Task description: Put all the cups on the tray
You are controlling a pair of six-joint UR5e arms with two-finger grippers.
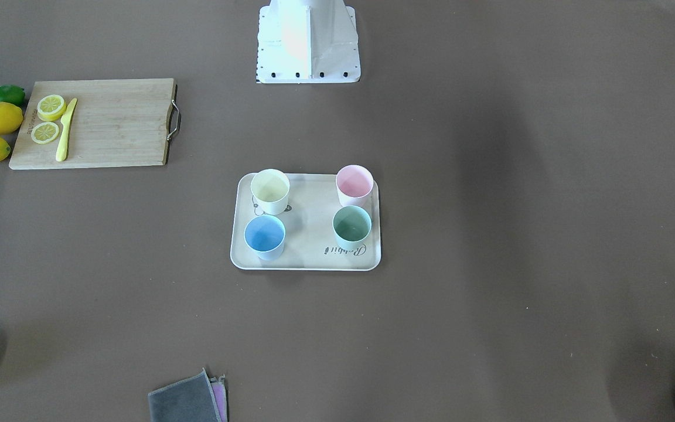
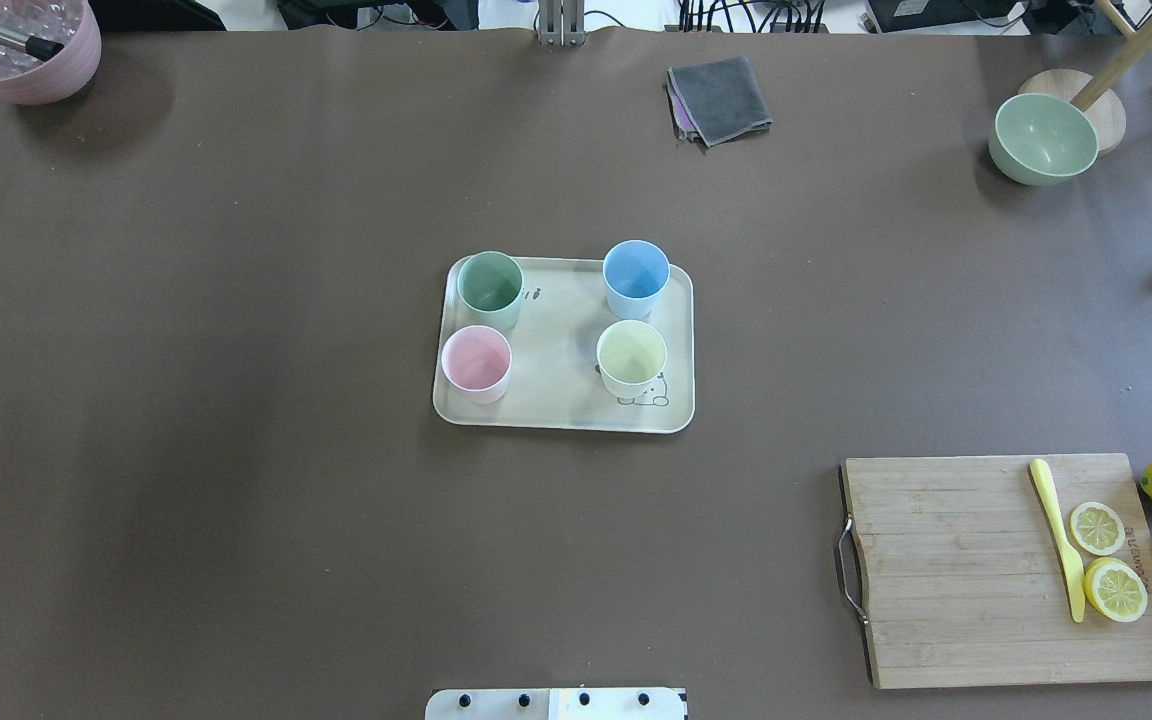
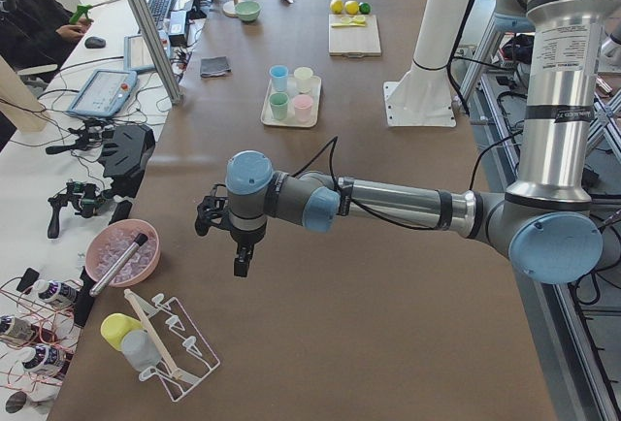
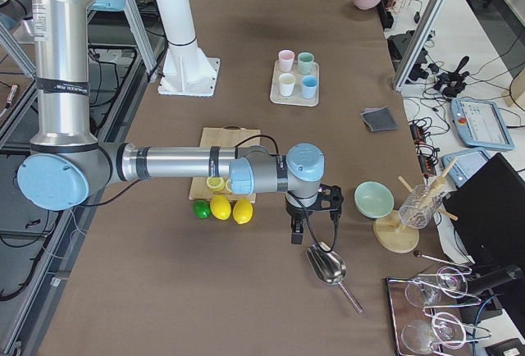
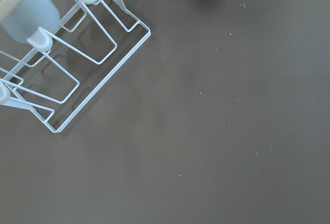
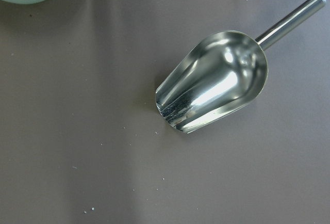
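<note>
Tray: the tray (image 2: 561,428) lies mid-table, its long axis running left to right across the table
Cups: all four stand upright inside its rim, none touching; mint green cup (image 2: 489,285) far left, light blue cup (image 2: 636,272) far right, pink cup (image 2: 476,360) near left, pale yellow cup (image 2: 632,355) near right, beside the bear drawing
Left gripper: the left gripper (image 3: 241,264) hangs over bare table at the left end, near a wire rack (image 5: 77,69); fingers apart or together, I cannot tell
Right gripper: the right gripper (image 4: 297,233) hangs at the right end above a steel scoop (image 6: 214,82); its state cannot be told either
Relation: the tray lies between the two arms, well apart from both, neither clearly nearer
Judgement: none of the four cups is left off the tray, so the task looks done and no reach seems called for
</note>
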